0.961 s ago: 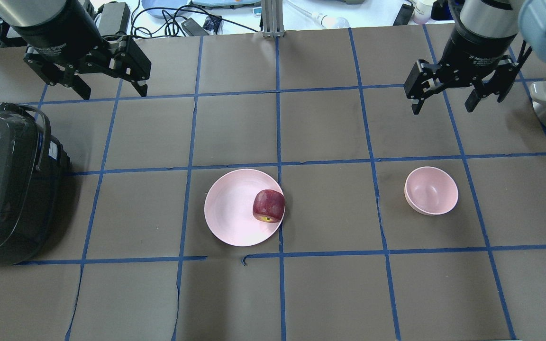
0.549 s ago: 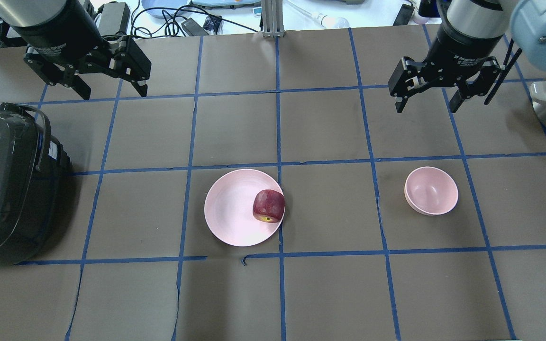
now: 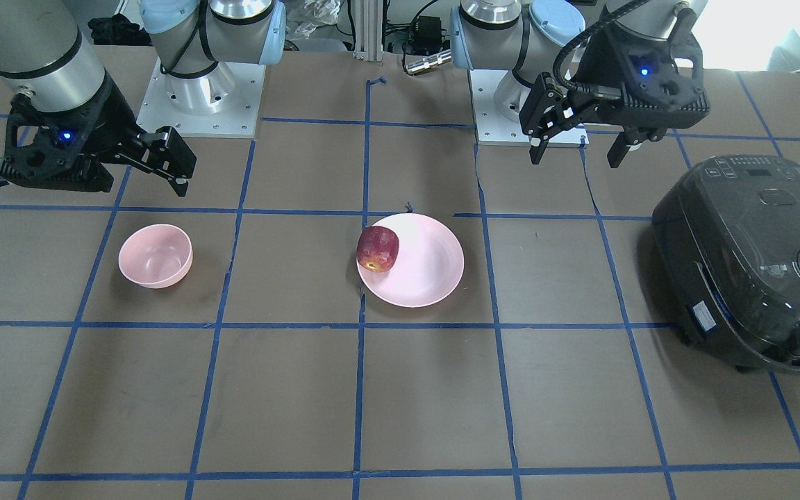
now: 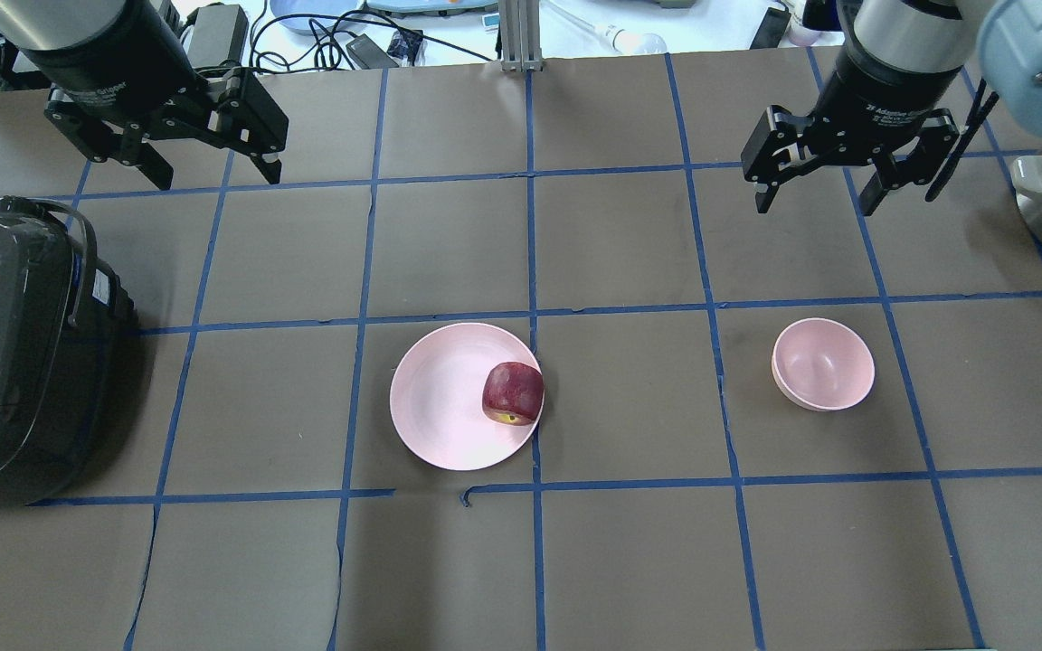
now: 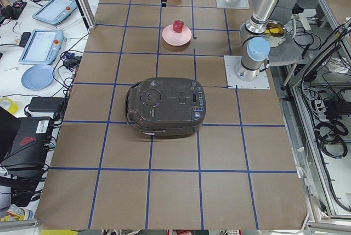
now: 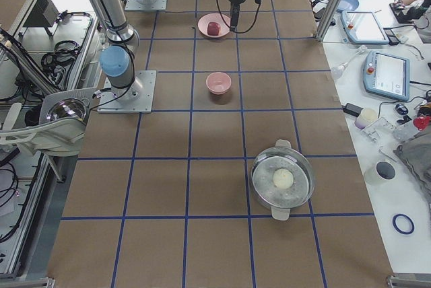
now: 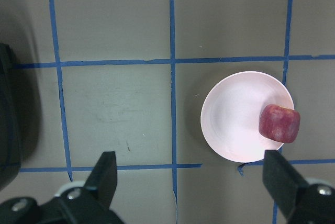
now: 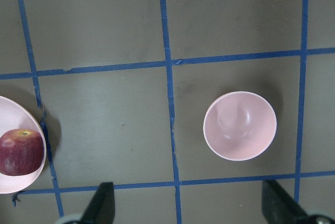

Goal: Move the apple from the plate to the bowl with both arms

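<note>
Reaching for the fruit has not begun, so take the table point(image 4: 629, 561) by size. The black rice cooker point(image 4: 14, 353) sits at the robot's left end, well apart from anything you need. Both arms hang high. The left gripper point(image 4: 216, 176) has its fingers spread wide with nothing between them, and the right gripper point(image 4: 818, 201) is likewise spread and empty. The plate point(image 4: 440, 398) lies near the table's middle, and the bowl point(image 4: 824, 364) is well apart on the robot's right, roughly below the right gripper. The apple point(image 4: 513, 392) rests on the plate, against the rim that faces the bowl. From the left gripper it lies toward the robot's right, past the plate's centre. Judging by the wrist views, the left arm is the nearer, so you would send that one down first.
</note>
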Robot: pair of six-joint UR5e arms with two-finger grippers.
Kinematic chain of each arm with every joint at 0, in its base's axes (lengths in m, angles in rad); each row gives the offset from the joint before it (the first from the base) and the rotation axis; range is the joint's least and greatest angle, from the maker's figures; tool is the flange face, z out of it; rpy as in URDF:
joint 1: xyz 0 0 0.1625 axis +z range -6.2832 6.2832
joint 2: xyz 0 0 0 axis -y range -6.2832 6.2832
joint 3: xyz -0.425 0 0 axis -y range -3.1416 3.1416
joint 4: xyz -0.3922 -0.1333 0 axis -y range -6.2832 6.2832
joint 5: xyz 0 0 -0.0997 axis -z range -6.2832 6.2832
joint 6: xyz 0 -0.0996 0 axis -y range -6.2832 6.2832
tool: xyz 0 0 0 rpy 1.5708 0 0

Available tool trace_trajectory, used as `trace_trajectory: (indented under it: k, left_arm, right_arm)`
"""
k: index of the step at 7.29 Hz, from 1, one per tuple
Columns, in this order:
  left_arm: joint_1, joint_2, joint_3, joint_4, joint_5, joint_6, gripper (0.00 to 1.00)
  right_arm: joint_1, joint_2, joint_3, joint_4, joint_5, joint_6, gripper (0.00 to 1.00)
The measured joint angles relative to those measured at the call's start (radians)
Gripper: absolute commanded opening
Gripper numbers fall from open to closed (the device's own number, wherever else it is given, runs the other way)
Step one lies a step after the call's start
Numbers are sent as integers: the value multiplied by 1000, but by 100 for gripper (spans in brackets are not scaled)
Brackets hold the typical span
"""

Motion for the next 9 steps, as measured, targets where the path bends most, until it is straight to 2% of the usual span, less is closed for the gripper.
trace_trajectory:
  k: [9]
  left_arm:
    - [0, 1, 4, 0, 6, 3, 100]
  right_arm:
    - [-1, -39, 1, -1, -8, 1, 100]
